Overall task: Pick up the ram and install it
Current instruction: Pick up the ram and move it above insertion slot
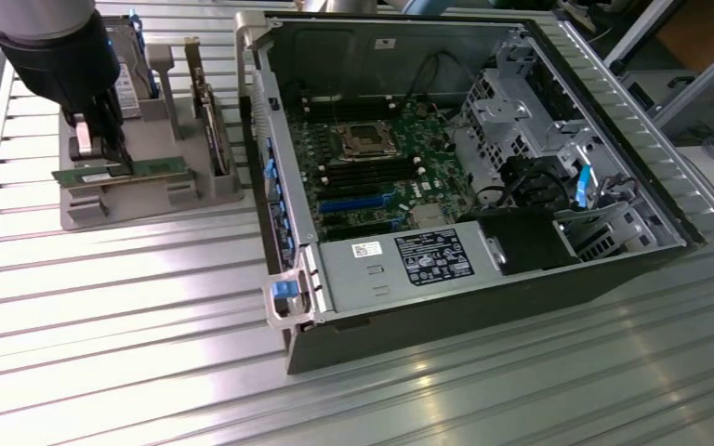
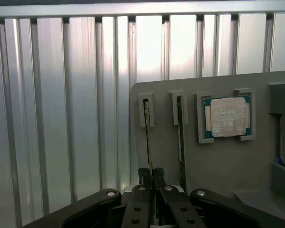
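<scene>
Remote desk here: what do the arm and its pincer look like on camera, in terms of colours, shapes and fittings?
The arm is a thick round tube, light grey at the top with a black section below. The pincer is built from flat black linkage bars joined by shiny silver pins, narrowing to two slim dark fingertips.

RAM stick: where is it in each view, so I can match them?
Exterior view: RAM stick at the exterior view's left, standing on edge in the grey holder, under the gripper.
Wrist view: RAM stick edge-on, pinched by the gripper.
Shared landmark: the grey holder.
</scene>
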### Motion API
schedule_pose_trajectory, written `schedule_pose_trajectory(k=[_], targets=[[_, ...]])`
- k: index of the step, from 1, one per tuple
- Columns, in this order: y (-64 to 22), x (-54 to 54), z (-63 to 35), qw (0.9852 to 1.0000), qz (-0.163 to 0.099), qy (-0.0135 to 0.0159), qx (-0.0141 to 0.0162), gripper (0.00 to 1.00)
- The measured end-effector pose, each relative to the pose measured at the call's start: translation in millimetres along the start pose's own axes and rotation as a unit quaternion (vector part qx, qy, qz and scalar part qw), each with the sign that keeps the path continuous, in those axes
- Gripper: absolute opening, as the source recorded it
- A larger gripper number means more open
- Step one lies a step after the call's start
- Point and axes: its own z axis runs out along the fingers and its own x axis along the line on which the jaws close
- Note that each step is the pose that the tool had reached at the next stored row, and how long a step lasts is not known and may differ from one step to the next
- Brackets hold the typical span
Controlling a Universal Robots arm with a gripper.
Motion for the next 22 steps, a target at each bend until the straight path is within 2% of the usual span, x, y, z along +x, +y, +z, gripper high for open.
schedule_pose_trajectory(k=[22], targets=[[-0.5, 0.5, -12.2, 1.0, 0.0, 0.0007, -0.0001, 0.13]])
